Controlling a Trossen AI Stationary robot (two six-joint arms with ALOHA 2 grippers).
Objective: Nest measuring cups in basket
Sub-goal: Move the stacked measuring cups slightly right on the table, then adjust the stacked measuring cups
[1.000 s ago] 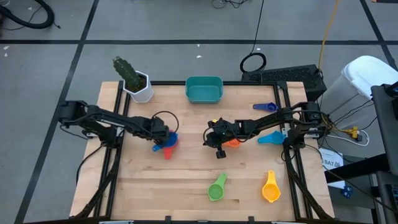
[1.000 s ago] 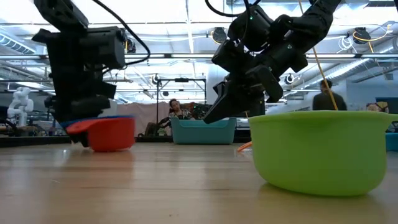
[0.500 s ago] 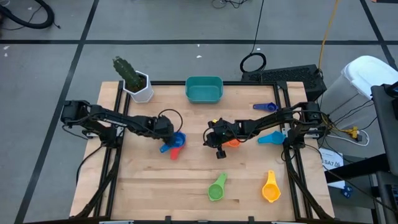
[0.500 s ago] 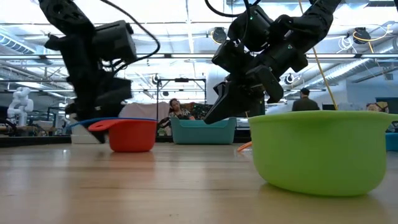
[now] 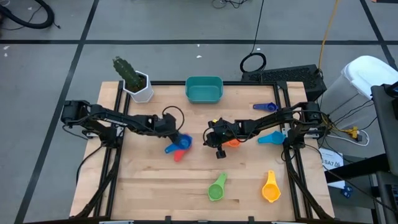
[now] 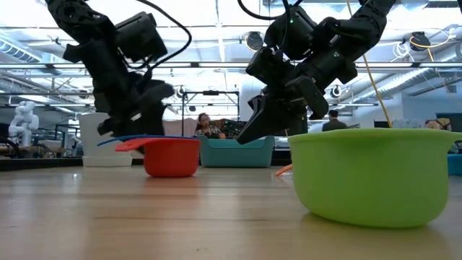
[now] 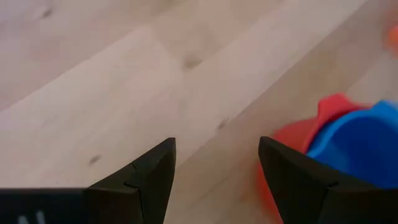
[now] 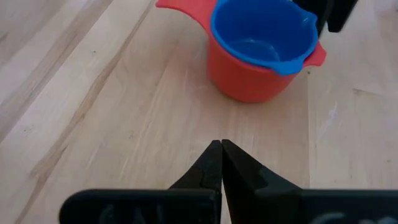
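Your left gripper (image 5: 176,132), fingers apart beside the blue cup (image 5: 181,140) nested in the red cup (image 5: 180,150), just slid that pair to the right; the right gripper (image 5: 217,144) stays pinched shut on nothing.

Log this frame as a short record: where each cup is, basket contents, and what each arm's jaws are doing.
basket: table's far edge, holds no cups
nested pair: blue cup sits inside red cup, mid-table
left gripper: by the nested pair, jaws open, one jaw beside the red cup; grip unclear
right gripper: jaws shut, empty, facing the nested pair
orange cup: under the right arm
green cup: near edge
yellow cup: near edge, right
light blue cup: right side
dark blue cup: far right
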